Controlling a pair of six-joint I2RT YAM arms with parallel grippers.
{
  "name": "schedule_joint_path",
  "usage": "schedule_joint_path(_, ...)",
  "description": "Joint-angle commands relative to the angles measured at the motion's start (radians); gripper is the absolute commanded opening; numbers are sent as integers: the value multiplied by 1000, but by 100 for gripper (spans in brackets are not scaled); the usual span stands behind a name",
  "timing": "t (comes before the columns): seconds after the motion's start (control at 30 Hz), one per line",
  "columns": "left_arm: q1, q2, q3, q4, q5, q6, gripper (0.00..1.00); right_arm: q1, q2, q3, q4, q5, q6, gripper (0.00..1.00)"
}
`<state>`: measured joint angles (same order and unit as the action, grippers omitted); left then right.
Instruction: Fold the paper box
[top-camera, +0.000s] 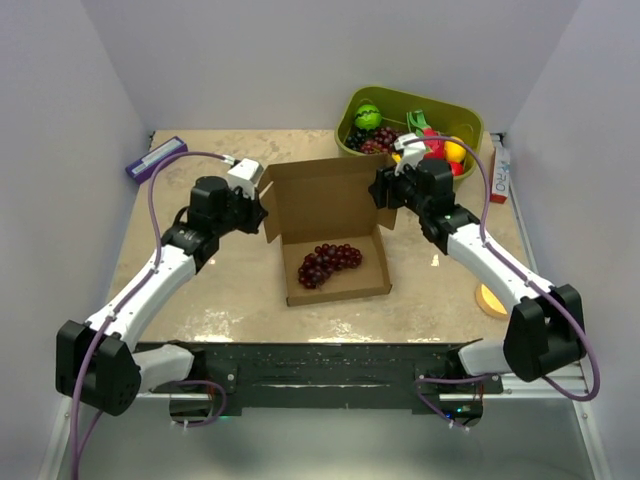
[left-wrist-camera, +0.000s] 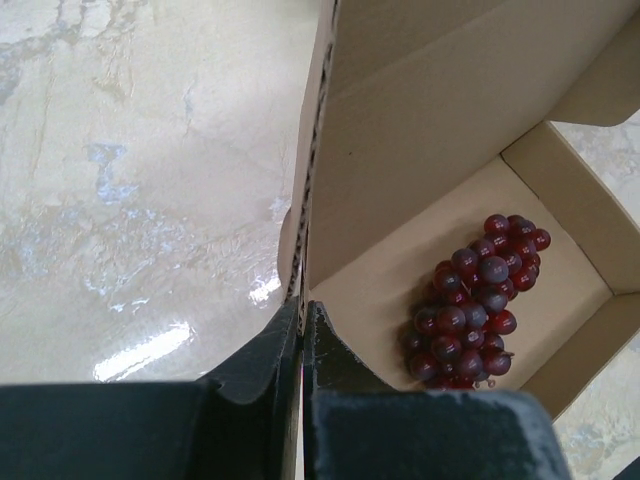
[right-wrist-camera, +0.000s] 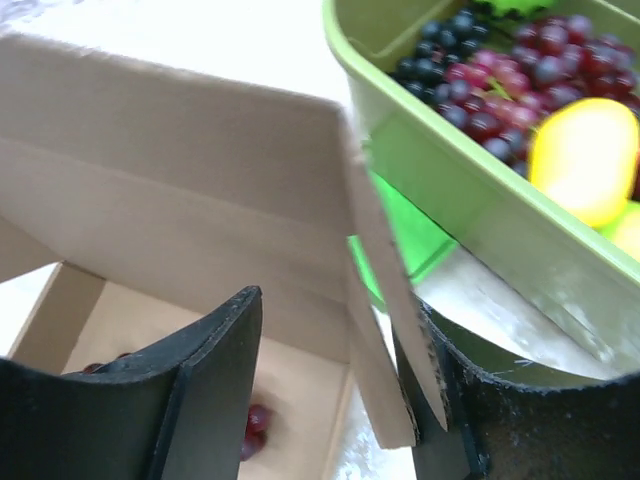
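Paper box (top-camera: 340, 294) lies open in the middle of the surface (top-camera: 200, 290), between the two tools, with its lid (top-camera: 320, 195) standing up at the far side. The left tool (top-camera: 262, 208) is at the lid's left edge and is clenched on the cardboard there. In the left wrist view its two fingers (left-wrist-camera: 270, 350) press together with the thin left edge of the box pinched between them. The right tool (top-camera: 384, 192) is at the lid's right edge. In the right wrist view its jaws stand apart and straddle the lid's narrow side flap (right-wrist-camera: 385, 300). The flap lies against the finger on the right of that picture, while the other finger (right-wrist-camera: 215, 360) is clear of it, so nothing is clamped there.

From above, the fingertips of both tools are hidden by their own bodies and the lid's edges. The right wrist view shows little of the box floor, since the finger on the left covers much of it. A bright green patch beneath the wall of the bin (right-wrist-camera: 450, 190) is too blurred to name.

The box holds one bunch of dark red grapes (top-camera: 330, 265) lying on its floor. The olive-green bin stands just behind the lid's right corner and holds dark grapes, a green fruit, a yellow one and something red
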<state>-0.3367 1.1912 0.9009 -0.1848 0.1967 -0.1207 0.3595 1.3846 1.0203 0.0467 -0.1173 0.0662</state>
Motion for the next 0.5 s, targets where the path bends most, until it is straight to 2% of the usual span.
schedule_joint_path(0.0,4,13,12,45,23,-22,1,-2,-41,-15,-33,97,26,57)
schedule_joint_path(0.37,4,1,9,21,-9,1,0,13,-70,-34,-87,176,72,49)
schedule_joint_path(0.47,4,4,7,24,-10,4,0,19,-81,-35,-108,179,72,39)
